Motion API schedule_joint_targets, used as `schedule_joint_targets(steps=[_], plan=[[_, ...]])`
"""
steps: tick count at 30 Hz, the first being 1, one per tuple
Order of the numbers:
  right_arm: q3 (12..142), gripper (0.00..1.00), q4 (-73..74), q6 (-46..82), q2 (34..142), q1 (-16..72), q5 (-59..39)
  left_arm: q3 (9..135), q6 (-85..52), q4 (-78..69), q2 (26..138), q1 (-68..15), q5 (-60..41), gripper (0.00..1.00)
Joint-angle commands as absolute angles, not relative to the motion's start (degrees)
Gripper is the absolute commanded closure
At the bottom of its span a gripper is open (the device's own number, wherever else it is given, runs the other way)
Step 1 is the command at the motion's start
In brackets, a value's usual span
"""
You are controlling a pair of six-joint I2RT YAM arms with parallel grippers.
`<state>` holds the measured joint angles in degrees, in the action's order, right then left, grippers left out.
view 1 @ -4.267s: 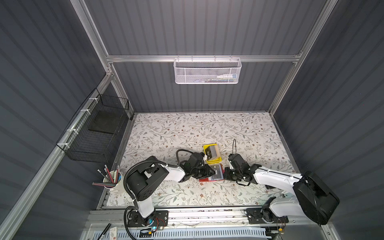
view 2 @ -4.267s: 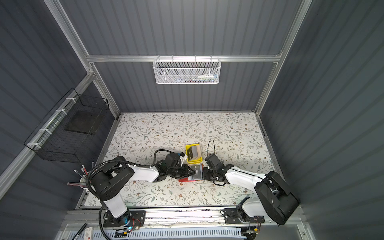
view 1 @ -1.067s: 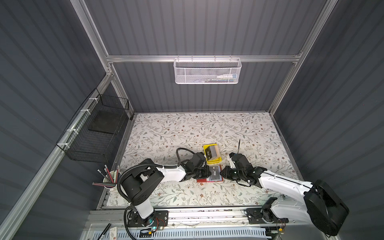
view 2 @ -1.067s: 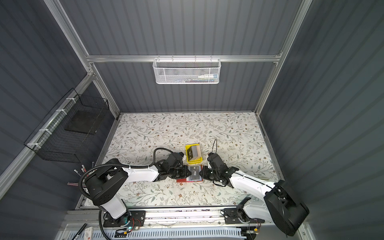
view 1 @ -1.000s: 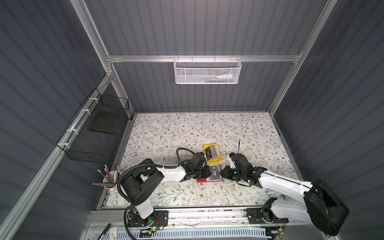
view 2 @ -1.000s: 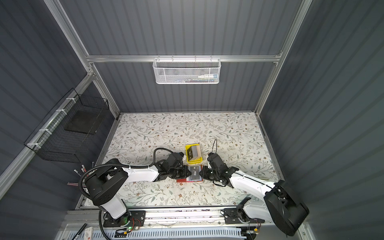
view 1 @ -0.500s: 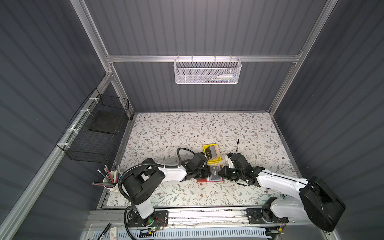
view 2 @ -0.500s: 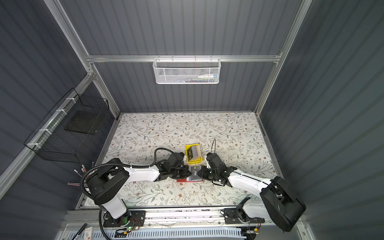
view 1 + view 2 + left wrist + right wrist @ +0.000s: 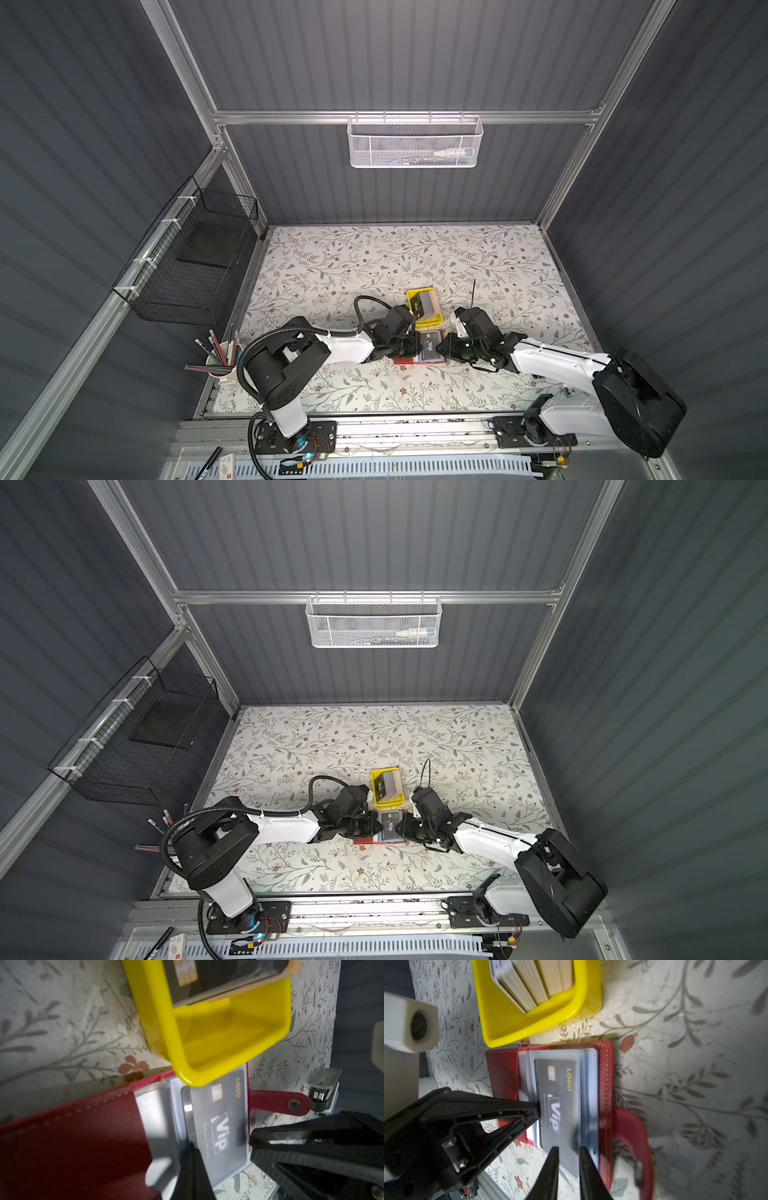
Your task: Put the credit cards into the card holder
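Red card holder (image 9: 606,1084) between low arms (image 9: 345,348) (image 9: 552,365)

the black card (image 9: 557,1101) reads "vip" in white and "logo" in gold.

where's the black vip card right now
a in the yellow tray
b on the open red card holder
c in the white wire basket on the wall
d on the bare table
b: the black vip card lies over the clear pockets of the opened red card holder, outside the yellow tray.
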<state>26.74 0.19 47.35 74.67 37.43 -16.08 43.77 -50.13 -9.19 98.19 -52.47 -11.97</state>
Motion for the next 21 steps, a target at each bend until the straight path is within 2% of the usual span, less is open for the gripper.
schedule_joint_targets(steps=[1,21], plan=[[26.9,0.78,-0.4,47.1,75.5,37.5,-15.6,43.4,-49.8,-6.4,99.3,-52.7,-11.0,0.96],[26.9,0.78,-1.4,46.8,74.9,37.5,-14.7,43.2,-50.0,-6.8,99.4,-52.8,-11.0,0.96]])
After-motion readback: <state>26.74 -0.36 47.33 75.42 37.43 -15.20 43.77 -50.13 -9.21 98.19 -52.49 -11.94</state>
